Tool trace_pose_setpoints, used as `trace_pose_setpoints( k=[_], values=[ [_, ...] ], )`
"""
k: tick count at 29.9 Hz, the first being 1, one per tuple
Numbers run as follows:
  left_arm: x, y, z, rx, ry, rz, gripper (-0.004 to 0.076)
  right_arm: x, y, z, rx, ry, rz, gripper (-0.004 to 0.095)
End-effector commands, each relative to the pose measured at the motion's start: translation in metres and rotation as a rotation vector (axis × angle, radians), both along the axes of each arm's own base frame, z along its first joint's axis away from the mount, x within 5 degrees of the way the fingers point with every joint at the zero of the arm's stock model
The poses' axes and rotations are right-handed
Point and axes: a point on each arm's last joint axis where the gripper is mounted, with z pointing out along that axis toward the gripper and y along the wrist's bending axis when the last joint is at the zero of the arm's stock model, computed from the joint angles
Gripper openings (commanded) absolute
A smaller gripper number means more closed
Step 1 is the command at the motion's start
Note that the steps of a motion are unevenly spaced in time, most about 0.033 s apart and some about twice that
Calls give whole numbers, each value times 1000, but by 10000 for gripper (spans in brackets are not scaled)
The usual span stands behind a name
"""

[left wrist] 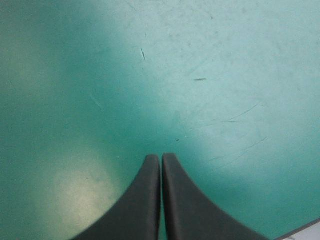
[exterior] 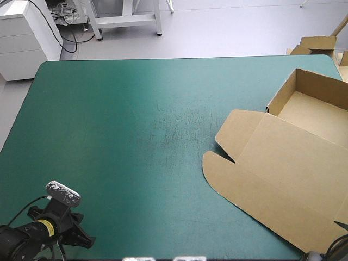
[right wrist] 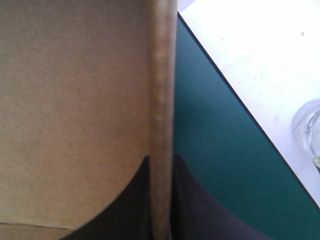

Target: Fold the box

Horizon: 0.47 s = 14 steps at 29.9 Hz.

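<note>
Right wrist view alone shows right hand (right wrist: pixel 161 159) clamped on box (right wrist: pixel 75 100) edge; left hand (left wrist: pixel 161 157) together over teal-green cover (left wrist: pixel 225 75).

The box (exterior: pixel 293 163) is matt brown board; the teal-green cover (exterior: pixel 136 136) is smooth, faintly scuffed.

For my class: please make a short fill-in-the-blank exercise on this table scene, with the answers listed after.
1. The box lies toward the ____ side of the teal-green cover.
2. The left gripper is over the bare cover with its fingers ____.
3. The right gripper is shut on an edge of the ____.
Missing words: right; shut; box.
</note>
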Motion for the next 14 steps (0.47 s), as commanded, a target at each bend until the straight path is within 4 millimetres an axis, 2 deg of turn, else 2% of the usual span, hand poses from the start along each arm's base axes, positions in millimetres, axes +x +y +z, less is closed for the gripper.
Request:
trace_pose_setpoints(
  k=[1, 4, 6, 11, 14],
  values=[
    [4, -3, 8, -35, -53, -6, -8, -8, 3, 34, -52, -93, -24, 184],
    [4, -3, 8, -35, -53, -6, -8, -9, 4, 36, -54, -99, -24, 387],
    [4, -3, 8, -35, -53, -6, -8, -10, 6, 38, -54, -107, -24, 451],
    [4, -3, 8, -35, -53, -6, -8, -15, 12, 53, -64, -147, -24, 462],
    [4, -3, 8, -35, -53, -6, -8, -23, 19, 69, -87, -188, -10, 462]
  ],
)
